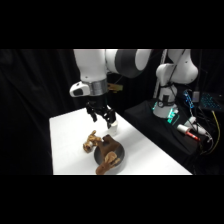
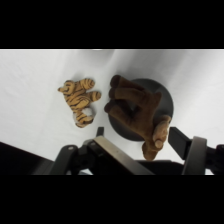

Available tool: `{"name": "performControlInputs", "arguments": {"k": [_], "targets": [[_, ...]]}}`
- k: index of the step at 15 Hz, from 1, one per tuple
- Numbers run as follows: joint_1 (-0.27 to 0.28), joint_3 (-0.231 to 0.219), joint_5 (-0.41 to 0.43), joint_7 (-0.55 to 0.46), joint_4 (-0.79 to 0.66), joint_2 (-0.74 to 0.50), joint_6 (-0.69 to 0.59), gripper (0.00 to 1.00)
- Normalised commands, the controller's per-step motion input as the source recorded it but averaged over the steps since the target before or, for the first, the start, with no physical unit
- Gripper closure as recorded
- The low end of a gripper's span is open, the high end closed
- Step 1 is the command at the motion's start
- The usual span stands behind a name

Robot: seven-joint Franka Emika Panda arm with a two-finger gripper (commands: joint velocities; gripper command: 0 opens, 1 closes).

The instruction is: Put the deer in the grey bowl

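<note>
Brown deer, one; bowl, one

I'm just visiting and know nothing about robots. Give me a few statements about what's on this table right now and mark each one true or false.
1. The deer lies in the grey bowl. True.
2. The robot's hand is clamped around the deer. False: the hand hangs above the table, open and holding nothing.
3. The striped toy tiger lies on the table beside the bowl. True.
4. The tiger is inside the bowl too. False: it lies outside, next to it.
5. Part of the deer hangs over the bowl's rim. True.
</note>
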Motion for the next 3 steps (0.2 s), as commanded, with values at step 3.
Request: {"name": "performControlInputs", "arguments": {"k": [3], "targets": [[-0.027,-0.038,0.015,-0.07,0.14,-0.13,-0.15,0.00]]}}
